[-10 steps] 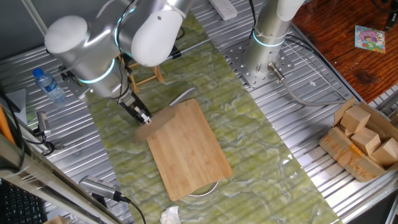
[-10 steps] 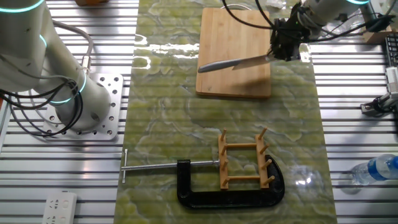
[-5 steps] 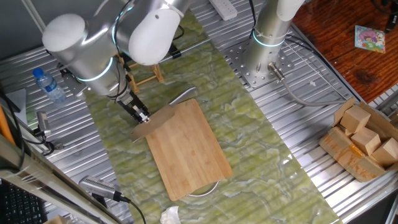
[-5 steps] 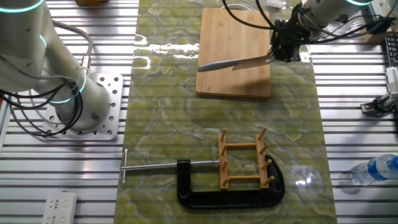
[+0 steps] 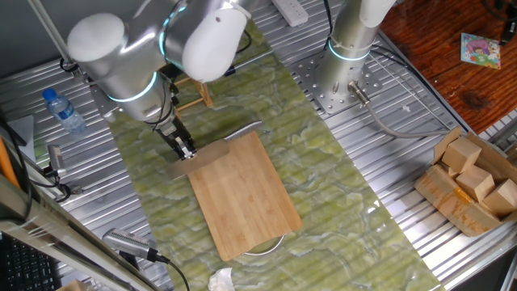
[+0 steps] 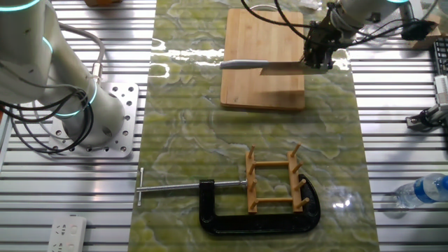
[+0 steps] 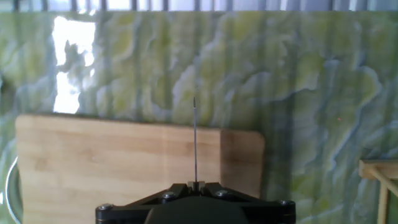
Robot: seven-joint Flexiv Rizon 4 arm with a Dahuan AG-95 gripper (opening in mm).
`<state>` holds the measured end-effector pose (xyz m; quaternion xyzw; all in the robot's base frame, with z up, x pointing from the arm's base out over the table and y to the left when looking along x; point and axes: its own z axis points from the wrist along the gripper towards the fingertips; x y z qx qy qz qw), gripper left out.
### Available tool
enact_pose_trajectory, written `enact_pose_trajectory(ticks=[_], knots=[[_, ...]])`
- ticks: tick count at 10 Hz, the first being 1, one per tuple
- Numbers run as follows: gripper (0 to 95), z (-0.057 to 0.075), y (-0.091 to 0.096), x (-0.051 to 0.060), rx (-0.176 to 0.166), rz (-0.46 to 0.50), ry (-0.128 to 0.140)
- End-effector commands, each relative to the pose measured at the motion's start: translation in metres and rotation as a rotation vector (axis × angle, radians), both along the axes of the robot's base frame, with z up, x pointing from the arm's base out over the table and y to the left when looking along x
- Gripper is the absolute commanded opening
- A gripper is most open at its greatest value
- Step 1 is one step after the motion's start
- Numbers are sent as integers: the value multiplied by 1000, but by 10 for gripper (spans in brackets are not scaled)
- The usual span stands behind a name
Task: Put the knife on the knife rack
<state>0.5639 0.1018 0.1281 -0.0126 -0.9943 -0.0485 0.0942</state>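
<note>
The knife (image 6: 269, 67) is held level above the bamboo cutting board (image 6: 262, 31), its slim silver handle (image 5: 242, 129) pointing away from the hand. My gripper (image 6: 315, 61) is shut on the far end of the broad blade. From the hand view the blade (image 7: 194, 140) shows edge-on as a thin vertical line running out from between my closed fingers (image 7: 195, 184). The knife rack (image 6: 275, 180), light wood with upright pegs, stands on the green mat well away from the board. It is partly hidden behind my arm (image 5: 194, 95), and one corner shows at the hand view's right edge (image 7: 378, 171).
A black clamp (image 6: 231, 213) with a long steel screw wraps around the rack's base. A second arm's base (image 6: 98, 119) stands beside the mat. A water bottle (image 6: 423, 190) lies off the mat, and a box of wooden blocks (image 5: 468, 182) sits at the table's far side.
The knife has swung from a slant to lie straight across the board, its handle end moving up the other fixed view. My arm has shifted slightly and the gripper stays shut on the blade.
</note>
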Motion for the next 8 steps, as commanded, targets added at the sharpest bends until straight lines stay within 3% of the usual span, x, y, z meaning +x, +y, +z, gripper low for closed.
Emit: enact_pose_trajectory(ticks=[1,4,5,8], knots=[[0,0,0,-1,-7,-30,-43],[0,0,0,-1,-10,17,-48],[0,0,0,-1,-29,69,-37],[0,0,0,-1,-32,142,-15]])
